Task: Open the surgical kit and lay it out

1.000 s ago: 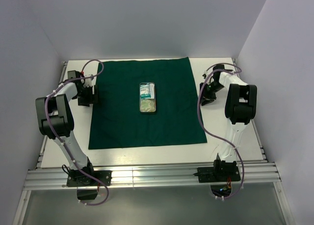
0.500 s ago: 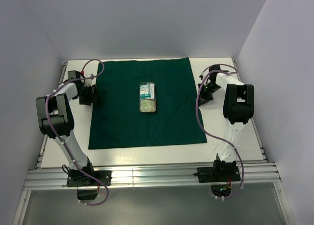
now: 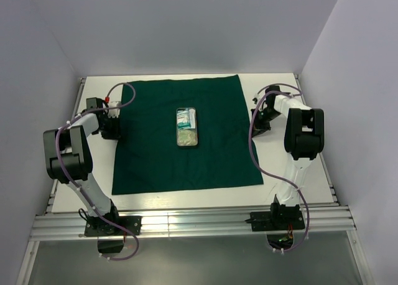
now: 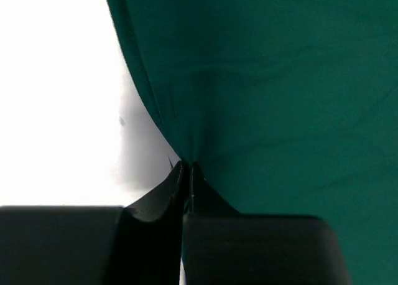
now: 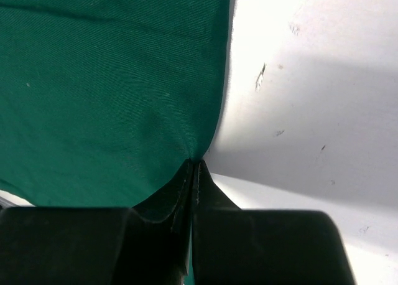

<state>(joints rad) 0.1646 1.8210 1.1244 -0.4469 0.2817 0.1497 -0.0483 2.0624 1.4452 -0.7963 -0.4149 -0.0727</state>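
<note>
Table (image 3: 280,167) fills the middle of the top view, with dark green cloth wrap (image 3: 155,148) spread flat over its centre and small steel tray (image 3: 187,134), pale packets (image 3: 184,116) inside, mid-cloth just above frame centre. Left gripper (image 4: 186,170) at mid-left is closed on the cloth's left edge, and right gripper (image 5: 193,167) at mid-right is closed on its right edge, each pinching only a thin bit of hem. Likely risks: an uneven or hard outward pull drags the cloth and slides or tips the tray, or a shallow pinch slips off.
</note>
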